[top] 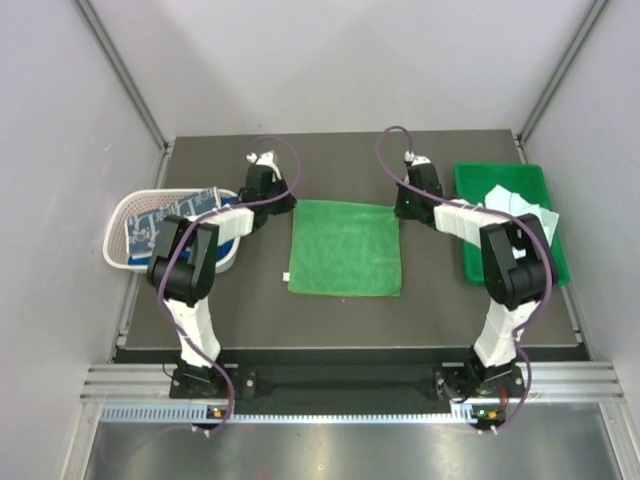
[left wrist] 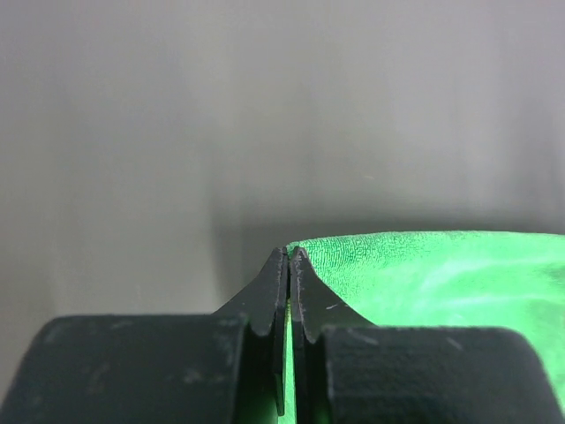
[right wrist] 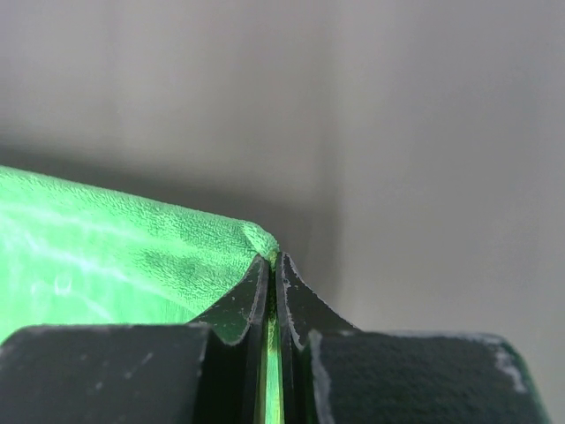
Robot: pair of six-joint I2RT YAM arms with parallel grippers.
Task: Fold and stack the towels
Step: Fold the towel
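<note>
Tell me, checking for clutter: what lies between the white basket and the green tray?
The green towel, spread flat, left tool and right tool pinching its far corners; top view shows it.

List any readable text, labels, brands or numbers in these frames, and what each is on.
No legible text in any view.
White tag at the near-left corner of the green towel: too small to read.
Printed towel in the white basket: blue-grey pattern, no characters I can make out.
Wrist views: no markings visible.
</note>
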